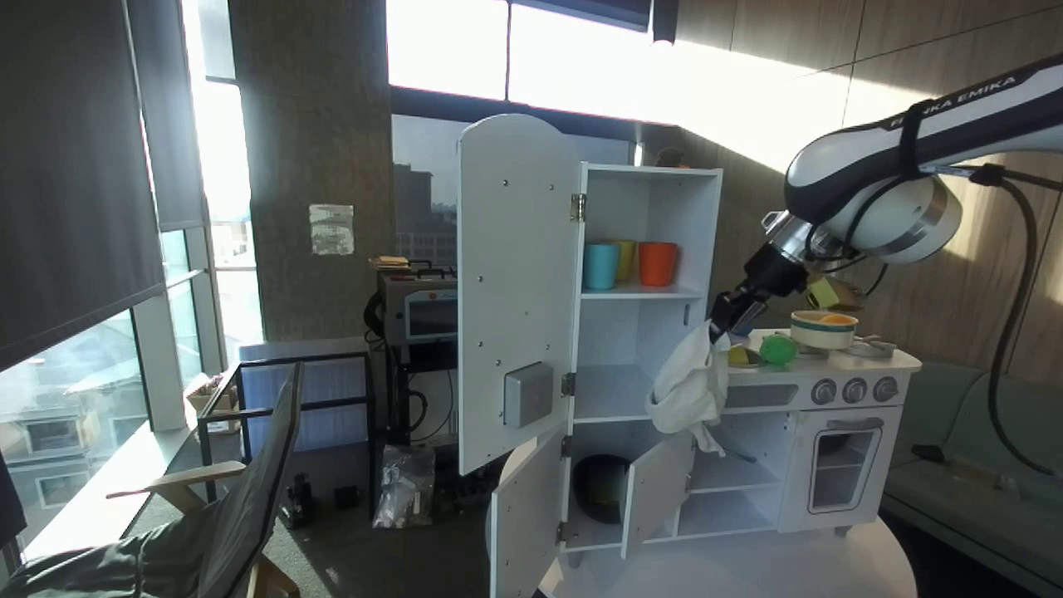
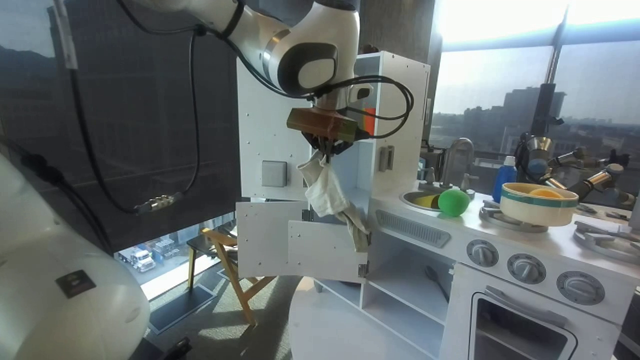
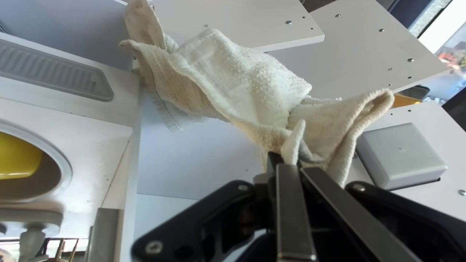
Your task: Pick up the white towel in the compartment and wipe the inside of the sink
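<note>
The white towel (image 3: 247,83) — nubby, creased, tan in its shaded folds — hangs limp and twisted from the end effector (image 2: 326,155), clamped near its top.

In an exterior view, the towel (image 2: 327,192) hangs centre frame below the end effector (image 2: 326,154), left of the sink (image 2: 408,199).
</note>
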Motion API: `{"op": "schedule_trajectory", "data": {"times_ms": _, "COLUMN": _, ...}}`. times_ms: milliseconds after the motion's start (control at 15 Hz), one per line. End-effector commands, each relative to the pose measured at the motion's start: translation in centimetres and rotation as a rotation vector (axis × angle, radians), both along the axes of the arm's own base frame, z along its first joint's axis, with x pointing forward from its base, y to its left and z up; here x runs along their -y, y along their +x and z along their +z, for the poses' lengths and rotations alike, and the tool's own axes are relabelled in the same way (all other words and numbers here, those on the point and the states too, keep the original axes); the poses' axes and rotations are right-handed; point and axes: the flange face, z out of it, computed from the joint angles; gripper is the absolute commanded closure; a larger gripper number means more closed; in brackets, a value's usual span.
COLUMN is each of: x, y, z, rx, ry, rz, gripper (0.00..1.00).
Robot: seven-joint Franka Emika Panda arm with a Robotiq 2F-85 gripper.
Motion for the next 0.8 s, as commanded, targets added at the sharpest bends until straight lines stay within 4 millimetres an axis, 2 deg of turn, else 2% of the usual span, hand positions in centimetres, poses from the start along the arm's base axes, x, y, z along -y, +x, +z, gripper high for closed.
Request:
{"op": "schedule_trajectory", "data": {"times_ms": 0, "x": 2.4, "y": -2.9, "z": 3.3, "rx": 0.004, "ry": 0.051, "rz": -0.097, "gripper": 0.99}}
{"op": "schedule_trajectory", "data": {"times_ms": 533, "x": 10.7, "y": -6.0, "z": 9.3, "rx": 0.209, "ry": 0.151, "rz": -0.4, "gripper": 0.99}}
{"op": "schedule_trajectory", "data": {"times_ms": 733, "x": 12.7, "y": -6.1, "z": 12.1, "rx": 0.337, "ry": 0.138, "rz": -0.461, "gripper": 0.99}}
